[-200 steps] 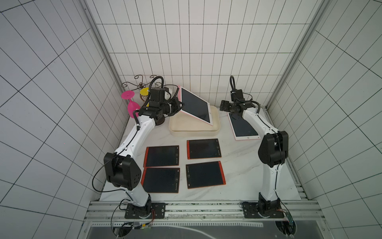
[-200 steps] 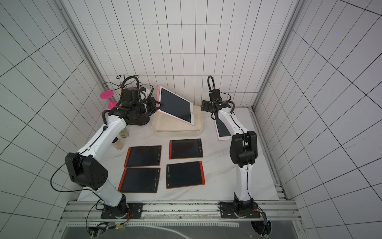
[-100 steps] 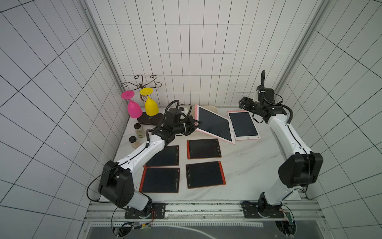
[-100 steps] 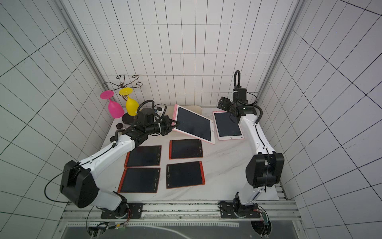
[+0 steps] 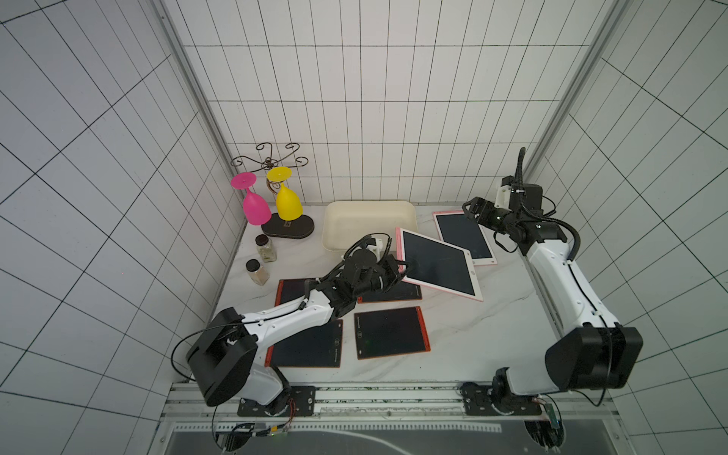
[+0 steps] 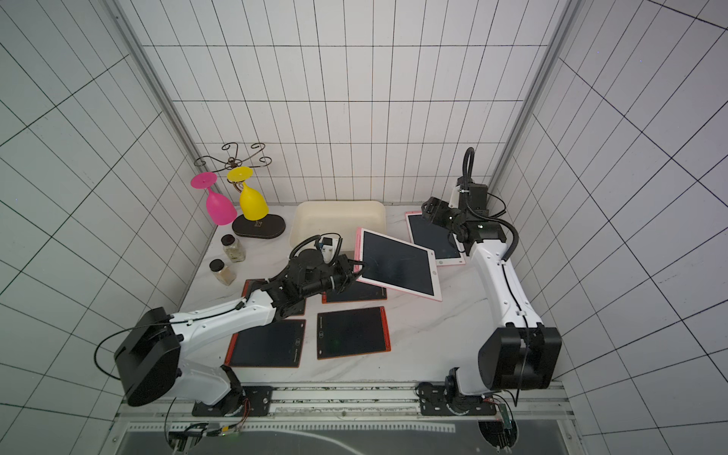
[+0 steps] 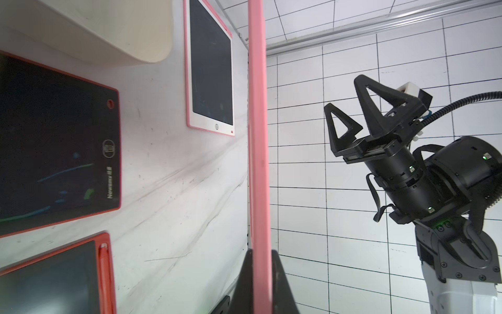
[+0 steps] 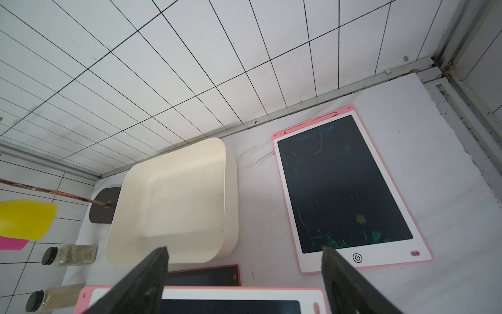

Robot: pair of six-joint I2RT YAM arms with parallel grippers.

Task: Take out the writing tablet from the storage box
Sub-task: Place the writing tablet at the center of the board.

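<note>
The left gripper (image 5: 402, 271) is clamped on the left edge of the pink-framed writing tablet (image 5: 437, 264), held tilted, outside the cream-white plastic storage box (image 5: 366, 224) at far centre. Bare marble tabletop (image 5: 492, 335) lies near right. One red-framed tablet (image 7: 54, 141) reads "Newsmy". The right gripper (image 5: 472, 207), jaws apart, hovers above a second pink-framed tablet (image 5: 465, 236).

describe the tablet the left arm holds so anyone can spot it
Start at the cream storage box by the back wall. In front of its right corner, the left gripper clamps a pink-framed writing tablet. It alone is tilted off the table; the other pink tablet and red-framed tablets lie flat.
</note>
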